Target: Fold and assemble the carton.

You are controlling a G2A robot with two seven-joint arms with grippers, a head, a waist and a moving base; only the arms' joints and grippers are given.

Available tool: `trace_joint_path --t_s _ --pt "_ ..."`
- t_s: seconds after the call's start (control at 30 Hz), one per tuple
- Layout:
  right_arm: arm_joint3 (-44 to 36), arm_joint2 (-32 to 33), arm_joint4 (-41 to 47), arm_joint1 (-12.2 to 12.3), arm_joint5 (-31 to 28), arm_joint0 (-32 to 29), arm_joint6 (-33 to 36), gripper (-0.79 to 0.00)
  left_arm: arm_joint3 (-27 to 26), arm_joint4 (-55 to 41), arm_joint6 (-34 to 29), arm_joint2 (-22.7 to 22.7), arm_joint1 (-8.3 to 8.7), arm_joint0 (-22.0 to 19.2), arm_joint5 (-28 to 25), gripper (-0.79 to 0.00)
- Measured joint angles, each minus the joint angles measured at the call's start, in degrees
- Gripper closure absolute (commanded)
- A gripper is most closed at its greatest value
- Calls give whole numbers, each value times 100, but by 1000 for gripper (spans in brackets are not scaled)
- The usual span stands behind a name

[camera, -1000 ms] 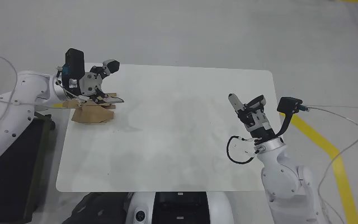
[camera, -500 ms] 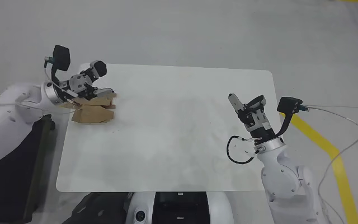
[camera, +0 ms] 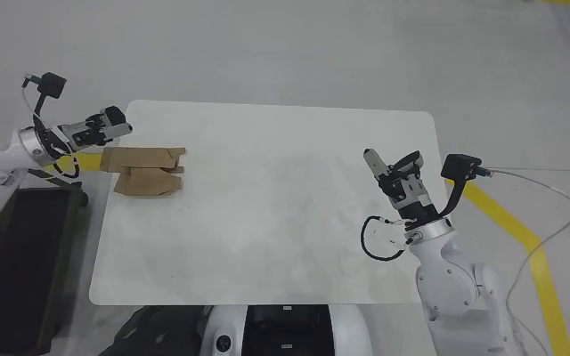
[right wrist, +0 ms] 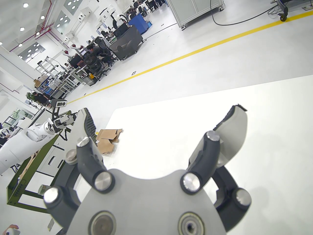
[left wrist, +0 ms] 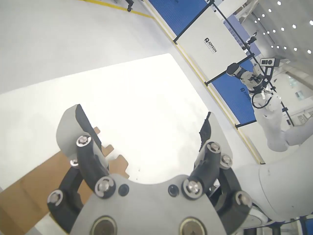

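Observation:
The brown cardboard carton point(camera: 142, 171) lies folded flat at the left edge of the white table point(camera: 267, 231). My left gripper point(camera: 118, 125) hangs just beyond the table's far left corner, a little away from the carton, open and empty. In the left wrist view the carton point(left wrist: 36, 172) sits beside and below one finger point(left wrist: 73, 123) of the left gripper point(left wrist: 143, 113). My right gripper point(camera: 392, 164) stands open and empty over the table's right side, far from the carton. In the right wrist view the right gripper point(right wrist: 161, 111) points across the table toward the carton point(right wrist: 107, 139).
A dark cart point(camera: 36, 258) with a green frame point(right wrist: 31, 162) stands on the floor left of the table. A yellow floor line point(camera: 508, 222) runs past the right side. Most of the tabletop between the arms is bare.
The left gripper has let go of the carton and pulled back to the left, off the table edge. The carton has settled flat. The right arm has kept still.

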Motion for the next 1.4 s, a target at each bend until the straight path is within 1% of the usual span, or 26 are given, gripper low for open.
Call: trace_joint_path --t_s 0.1,0.23,0.87,0.97,1.03,1.17,1.3,1.4 --pt "0 0 0 0 0 0 0 -785 316 -336 -452 -25 -54 -29 16 -785" --pt "0 0 0 0 0 0 0 -785 505 -492 -515 -19 -137 14 82 -785" --pt "0 0 0 0 0 0 0 -785 511 -516 -509 -17 -149 29 98 -785" --pt "0 0 0 0 0 0 0 -785 660 -466 -428 -66 -141 110 434 -785" --pt "0 0 0 0 0 0 0 -785 840 -451 -487 -113 -132 159 673 -785" --pt "0 0 0 0 0 0 0 -785 1217 -306 -615 -202 -138 178 943 -785" --pt "0 0 0 0 0 0 0 -785 1610 -21 -564 -262 -183 177 1124 -785" --pt "0 0 0 0 0 0 0 -785 1918 295 -383 -266 -256 175 1342 -785"
